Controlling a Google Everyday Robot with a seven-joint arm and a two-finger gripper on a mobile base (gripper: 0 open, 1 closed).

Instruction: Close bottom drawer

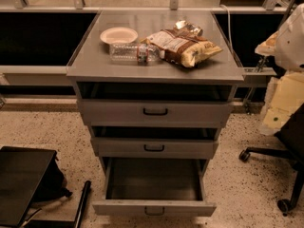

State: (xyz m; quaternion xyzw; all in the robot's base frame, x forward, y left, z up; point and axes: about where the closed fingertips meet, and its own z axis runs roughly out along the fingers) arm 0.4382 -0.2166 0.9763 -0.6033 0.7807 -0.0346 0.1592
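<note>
The bottom drawer (pixel 154 207) of the grey metal cabinet is pulled far out toward me. Its deep box shows empty, and its flat front carries a small black loop handle (pixel 154 211). Above it, the middle drawer (pixel 154 147) and the wider top drawer (pixel 154 111) each stick out a little, with a dark gap over each. My gripper (pixel 275 117) hangs at the right edge of the view on the pale arm. It is to the right of the cabinet, apart from it, and well above the bottom drawer's front.
On the cabinet top (pixel 90 63) lie a white bowl (pixel 118 34), a clear water bottle (pixel 135 52) and a chip bag (pixel 183 46). A black office chair base (pixel 270 153) stands on the floor at right. A black case (pixel 23 179) and a rod (pixel 80 203) lie at left.
</note>
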